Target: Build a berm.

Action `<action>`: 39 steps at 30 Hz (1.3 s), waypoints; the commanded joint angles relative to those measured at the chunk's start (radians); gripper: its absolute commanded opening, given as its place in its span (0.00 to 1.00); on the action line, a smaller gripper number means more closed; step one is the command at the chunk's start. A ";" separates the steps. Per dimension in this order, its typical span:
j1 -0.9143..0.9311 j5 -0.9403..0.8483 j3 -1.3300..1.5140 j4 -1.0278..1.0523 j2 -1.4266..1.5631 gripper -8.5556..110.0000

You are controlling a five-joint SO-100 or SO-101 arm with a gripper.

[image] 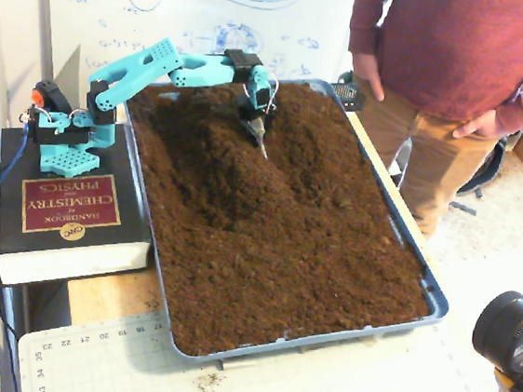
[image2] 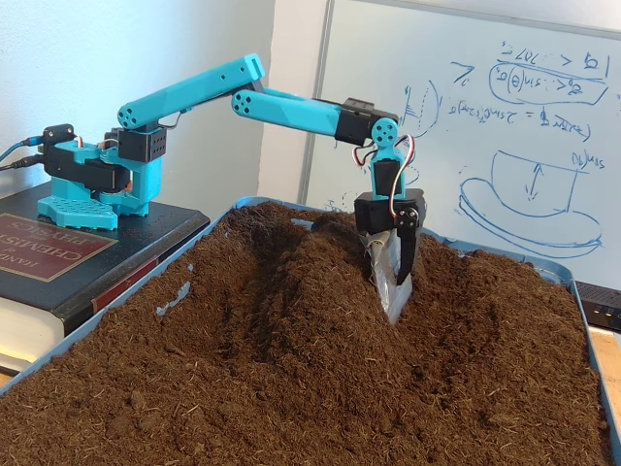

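Far off to the gripper's left in both fixed views, the teal arm (image: pixel 163 62) is bolted down on a fat black chemistry handbook (image: pixel 66 208), which sits beside the blue tray (image: pixel 433 298) of dark brown soil. From that base the arm reaches out over the tray's back corner and bends down at the wrist.

The gripper (image2: pixel 393 301) points almost straight down, its metal scoop blade (image2: pixel 391 277) pushed tip-first into the dirt. In the higher fixed view the gripper (image: pixel 260 145) looks small but shows plainly. Whether the jaws are parted or closed I cannot tell; the black finger and the blade lie close together and soil hides the tips.

The berm (image2: pixel 310 291) rises directly to the gripper's left in the low fixed view, a loose crumbly ridge whose right slope the blade touches. From the high view the berm (image: pixel 211 158) runs from the back corner toward the tray's middle, with a shallow trough (image: pixel 302 163) on the gripper's right side.

Behind the gripper stands a whiteboard (image2: pixel 505 107) with blue sketches. Well to its right in the high view, a person (image: pixel 443 75) in a maroon sweater and tan trousers stands by the tray's edge. Near the bottom right corner sits a black camera lens (image: pixel 512 335).
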 commanded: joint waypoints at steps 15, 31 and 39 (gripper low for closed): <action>0.048 0.126 -0.281 0.179 0.270 0.07; -0.037 0.107 0.081 0.518 0.752 0.07; -0.044 -0.057 0.721 0.462 1.126 0.08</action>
